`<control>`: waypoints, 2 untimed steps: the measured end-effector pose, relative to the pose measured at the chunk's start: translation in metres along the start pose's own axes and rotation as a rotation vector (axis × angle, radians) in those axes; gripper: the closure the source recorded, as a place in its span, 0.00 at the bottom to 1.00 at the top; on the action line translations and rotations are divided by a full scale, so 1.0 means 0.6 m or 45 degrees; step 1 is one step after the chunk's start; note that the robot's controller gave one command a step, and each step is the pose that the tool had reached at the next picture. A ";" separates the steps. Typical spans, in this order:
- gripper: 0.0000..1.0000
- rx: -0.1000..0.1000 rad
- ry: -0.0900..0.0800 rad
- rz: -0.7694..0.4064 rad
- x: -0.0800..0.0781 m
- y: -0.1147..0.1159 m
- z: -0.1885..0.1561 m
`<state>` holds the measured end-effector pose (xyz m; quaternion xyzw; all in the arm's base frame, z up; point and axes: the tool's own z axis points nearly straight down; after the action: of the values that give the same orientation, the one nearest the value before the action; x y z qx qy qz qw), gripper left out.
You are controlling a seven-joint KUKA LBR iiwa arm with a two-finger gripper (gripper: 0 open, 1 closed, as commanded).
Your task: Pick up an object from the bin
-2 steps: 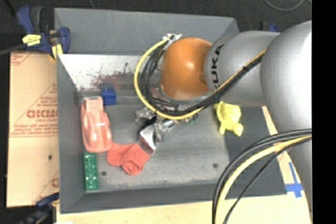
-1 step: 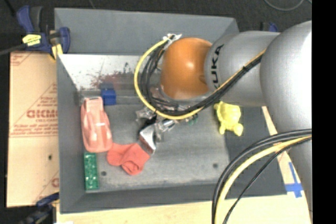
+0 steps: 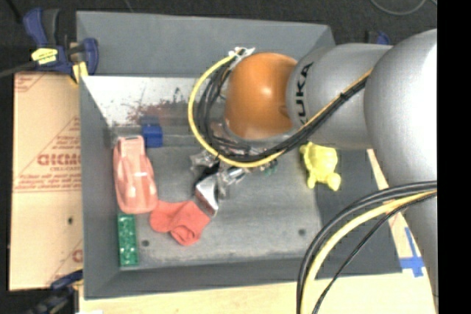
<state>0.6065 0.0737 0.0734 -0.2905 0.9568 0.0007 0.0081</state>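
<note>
Camera view, looking down into the bin [image 3: 272, 228], and here I am: my arm [image 3: 368, 99] stretches in from the right, big and silver, across the bin's upper right part. My orange cover [image 3: 257, 95] sits over the middle of the bin, with yellow and black cables [image 3: 196, 110] looped round its left side. Below that cover my pincer [image 3: 208, 195] points down and to the left, low over the grey floor, a little left of the bin's middle. How far open it stands, and whether it has hold of anything, I cannot tell; the metal parts bunch together from this angle.

Right at its tip lies the red soft thing [image 3: 179, 222], crumpled like a small sock or cloth, on the floor in the lower middle of the bin. My pincer's end is at that thing's upper right edge; touching it or just above it, I cannot tell.

Off to the left, the pink thing [image 3: 132, 176], long and rounded, lies on the floor near the left wall, its lower end just beside the red soft thing. Above it, a small blue block [image 3: 152, 134] sits at the foot of the back wall. Below the pink thing, a green strip [image 3: 128, 240] lies along the left wall, toward the lower left corner. Over on the right, well apart from my pincer, a lumpy yellow thing [image 3: 321, 166] lies close under my arm.
</note>
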 end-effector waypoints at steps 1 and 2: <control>1.00 0.000 0.000 0.001 0.000 0.000 0.000; 1.00 0.000 0.000 0.002 0.000 0.000 0.000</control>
<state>0.6066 0.0737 0.0735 -0.2898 0.9570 0.0007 0.0080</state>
